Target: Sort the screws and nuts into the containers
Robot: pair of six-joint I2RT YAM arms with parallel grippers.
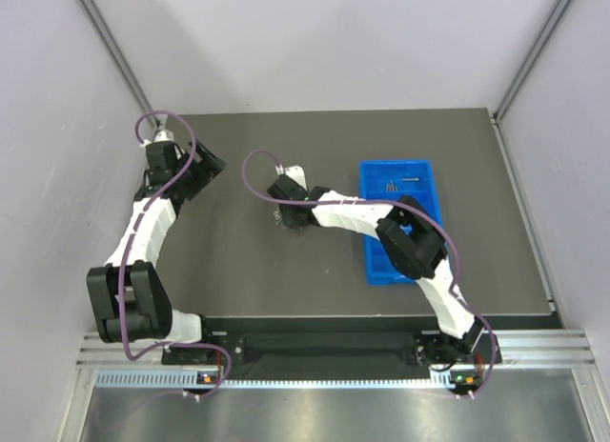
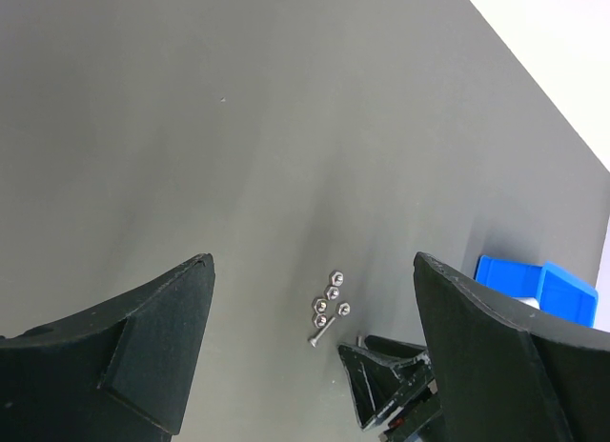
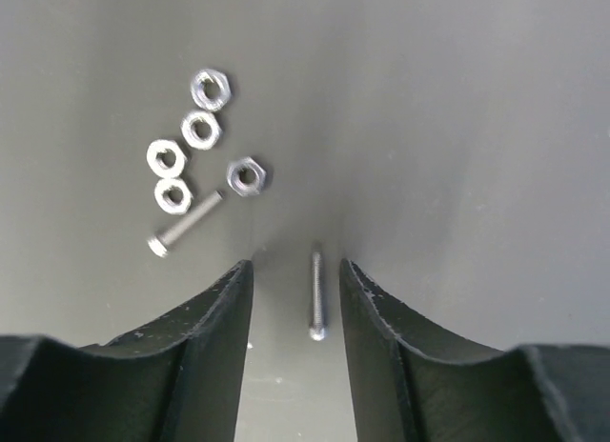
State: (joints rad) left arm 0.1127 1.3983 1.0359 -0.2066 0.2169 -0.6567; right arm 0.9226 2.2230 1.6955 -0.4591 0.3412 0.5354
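Observation:
My right gripper (image 3: 295,268) is open and low over the dark table, its two fingers on either side of one thin screw (image 3: 316,295) that lies between them untouched. A second screw (image 3: 184,223) lies to its left, beside several hex nuts (image 3: 200,130). In the top view the right gripper (image 1: 286,214) is at mid-table, left of the blue tray (image 1: 381,263), which holds a few screws (image 1: 395,186) in a far compartment. My left gripper (image 2: 313,263) is open and empty, raised at the far left (image 1: 202,170), looking at the same nuts (image 2: 332,294).
The right arm's forearm (image 1: 348,213) stretches across the blue tray's left side. White walls close in the table on three sides. The tray's corner (image 2: 534,284) shows at the right of the left wrist view, behind the left gripper's right-hand finger.

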